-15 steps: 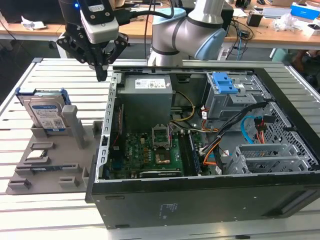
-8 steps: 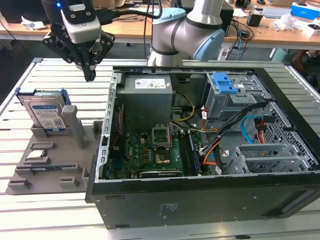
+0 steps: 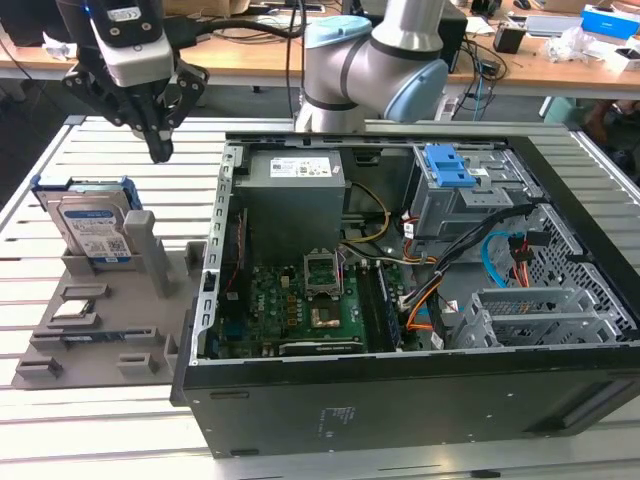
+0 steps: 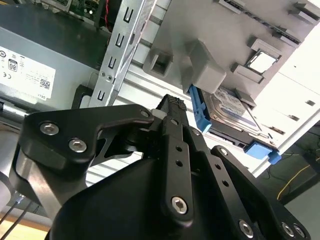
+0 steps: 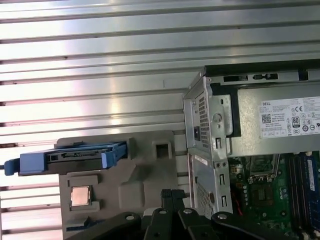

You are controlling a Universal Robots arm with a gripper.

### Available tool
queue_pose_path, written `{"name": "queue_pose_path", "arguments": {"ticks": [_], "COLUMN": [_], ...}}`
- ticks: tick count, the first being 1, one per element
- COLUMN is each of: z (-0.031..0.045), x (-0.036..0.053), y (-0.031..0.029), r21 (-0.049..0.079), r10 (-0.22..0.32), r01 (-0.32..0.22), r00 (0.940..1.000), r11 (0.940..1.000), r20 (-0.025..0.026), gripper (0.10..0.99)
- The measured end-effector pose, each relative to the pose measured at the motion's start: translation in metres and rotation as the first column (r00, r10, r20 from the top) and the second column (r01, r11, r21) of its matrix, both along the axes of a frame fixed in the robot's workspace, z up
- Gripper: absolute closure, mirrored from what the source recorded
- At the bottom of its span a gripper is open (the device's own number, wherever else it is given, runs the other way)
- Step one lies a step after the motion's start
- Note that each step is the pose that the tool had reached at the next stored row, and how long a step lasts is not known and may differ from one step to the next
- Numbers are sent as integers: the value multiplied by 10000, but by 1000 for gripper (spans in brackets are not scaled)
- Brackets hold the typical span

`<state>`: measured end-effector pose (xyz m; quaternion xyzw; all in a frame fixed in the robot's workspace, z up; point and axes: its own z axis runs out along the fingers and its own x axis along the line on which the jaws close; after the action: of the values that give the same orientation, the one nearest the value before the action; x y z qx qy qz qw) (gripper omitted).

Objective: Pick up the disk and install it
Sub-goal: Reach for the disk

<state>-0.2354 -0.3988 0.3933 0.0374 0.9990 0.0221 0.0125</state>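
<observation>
Disk (image 3: 95, 225) stands on its long edge in a slot of the grey holder (image 3: 100, 335), label facing out and blue rail framing it; the holder lies on the slatted table (image 3: 100, 430) towards the edge at the exterior view's left, just beside the open computer case (image 3: 400, 410). The gripper (image 3: 160, 150) hangs in the air above the holder, higher than the disk's top edge and nearer the case, well clear of the disk and touching nothing; its fingers (image 4: 172, 105) are pressed together with nothing between them. In the first wrist view the disk (image 5: 75, 157) shows edge-on as a blue-railed bar across the holder, apart from the joined fingers (image 5: 170, 196); a square chip (image 5: 80, 196) sits in a recess of the holder just beside it. In the second wrist view the disk (image 4: 235, 112) lies beyond the fingertips, past a grey post of the holder. Inside the case the power supply (image 3: 295, 185) sits at the corner nearest the gripper.
</observation>
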Motion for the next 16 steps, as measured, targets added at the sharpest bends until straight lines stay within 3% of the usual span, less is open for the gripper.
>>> {"name": "queue_pose_path", "arguments": {"ticks": [16], "z": [0], "x": [-295], "y": [0], "r21": [0], "r10": [0], "r01": [0], "r00": [10000], "r11": [10000], "r20": [0], "gripper": [980]}}
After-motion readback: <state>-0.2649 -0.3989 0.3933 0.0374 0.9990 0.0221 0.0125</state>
